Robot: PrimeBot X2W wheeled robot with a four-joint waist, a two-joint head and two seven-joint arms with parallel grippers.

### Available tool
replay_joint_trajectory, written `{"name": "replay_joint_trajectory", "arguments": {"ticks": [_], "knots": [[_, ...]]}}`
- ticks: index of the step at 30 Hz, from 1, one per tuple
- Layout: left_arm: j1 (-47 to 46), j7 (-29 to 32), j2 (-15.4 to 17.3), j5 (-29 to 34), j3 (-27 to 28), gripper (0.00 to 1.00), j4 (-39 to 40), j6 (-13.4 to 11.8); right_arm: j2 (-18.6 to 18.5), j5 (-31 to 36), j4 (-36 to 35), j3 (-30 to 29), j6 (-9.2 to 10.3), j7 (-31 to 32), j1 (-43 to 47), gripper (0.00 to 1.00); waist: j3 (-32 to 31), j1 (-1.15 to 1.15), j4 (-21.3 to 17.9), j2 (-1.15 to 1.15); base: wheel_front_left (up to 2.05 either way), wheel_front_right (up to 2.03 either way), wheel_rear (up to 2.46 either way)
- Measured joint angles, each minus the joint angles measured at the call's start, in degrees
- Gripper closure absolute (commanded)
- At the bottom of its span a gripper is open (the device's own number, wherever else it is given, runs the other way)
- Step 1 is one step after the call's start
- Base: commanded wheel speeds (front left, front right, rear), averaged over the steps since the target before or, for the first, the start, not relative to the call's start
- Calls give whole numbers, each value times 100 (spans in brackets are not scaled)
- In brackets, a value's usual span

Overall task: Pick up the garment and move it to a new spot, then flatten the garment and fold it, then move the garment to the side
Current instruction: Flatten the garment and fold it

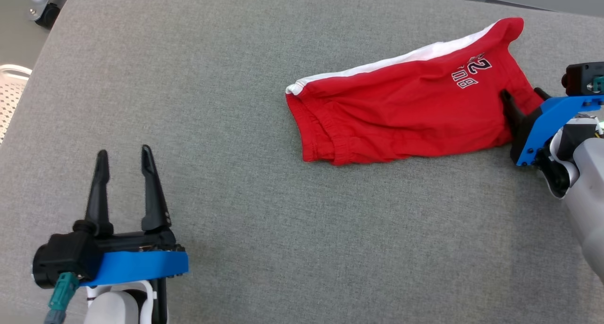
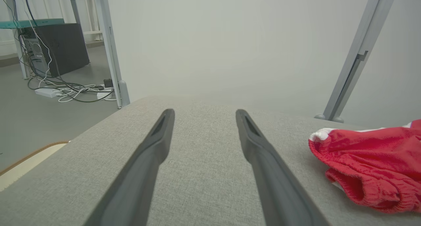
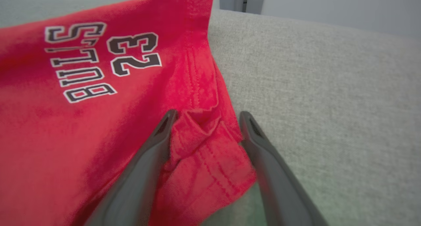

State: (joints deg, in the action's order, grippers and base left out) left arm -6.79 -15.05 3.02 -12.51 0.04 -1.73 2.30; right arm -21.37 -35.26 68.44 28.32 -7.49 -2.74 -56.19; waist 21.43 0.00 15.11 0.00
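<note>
At lower left the left gripper (image 1: 123,152) hovers wide and empty over the grey cushion (image 1: 236,102), while the right gripper (image 1: 521,94), equally wide, straddles a hem corner of the red shorts (image 1: 401,107) at upper right, apparently not yet lifted, flattened or folded.

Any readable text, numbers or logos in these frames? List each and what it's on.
"BULLS": dark letters outlined in white, printed on the red garment, lying sideways in the right wrist view.
"23": same style, printed beside that word on the same cloth.
Head view: the same print, small and partly creased; a "2" can be made out, the rest is not fully readable.
Nothing else legible.
</note>
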Motion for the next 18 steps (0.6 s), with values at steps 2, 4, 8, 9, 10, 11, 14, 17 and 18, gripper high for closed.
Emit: {"name": "replay_joint_trajectory", "arguments": {"ticks": [2, 4, 8, 9, 10, 11, 14, 17, 18], "knots": [[38, 0, -8, 0, -79, 0, -37, -29, 46, -142, -7, 11, 1, 178, 1, 100, -9, 0, -11, 0, 0, 0, 0], [47, 0, -7, 20, -96, 0, -70, -47, 85, -290, -54, 15, 0, 320, 9, 100, -19, 0, -32, 0, 0, 0, 0], [10, 0, -8, 38, -83, 0, -144, -44, 108, -497, -235, 35, 0, 202, 149, 100, -88, 0, -109, 0, 0, 0, 0], [-6, 0, -8, 56, -75, 0, -154, -38, 107, -563, -298, 35, 0, 131, 223, 100, -118, 0, -135, 0, 0, 0, 0], [-12, 0, -7, 78, -57, 0, -163, -23, 105, -633, -368, 38, 0, 35, 307, 100, -154, 0, -166, 0, 0, 0, 0], [-8, 0, -8, 105, -42, 0, -170, -16, 94, -683, -458, 55, 0, -37, 395, 100, -190, 0, -201, 0, 0, 0, 0], [47, 0, -7, 181, 48, 0, -199, 26, 74, -901, -743, 99, 0, -244, 733, 100, -322, 0, -331, 0, 0, 0, 0], [117, 0, -8, 261, 129, 0, -236, 76, 40, -1154, -1085, 136, 0, -437, 1147, 100, -460, 0, -492, 0, 0, 0, 0], [141, 0, -7, 287, 153, 0, -244, 79, 16, -1232, -1206, 157, 0, -499, 1287, 100, -509, 0, -547, 0, 0, 0, 0]]}}
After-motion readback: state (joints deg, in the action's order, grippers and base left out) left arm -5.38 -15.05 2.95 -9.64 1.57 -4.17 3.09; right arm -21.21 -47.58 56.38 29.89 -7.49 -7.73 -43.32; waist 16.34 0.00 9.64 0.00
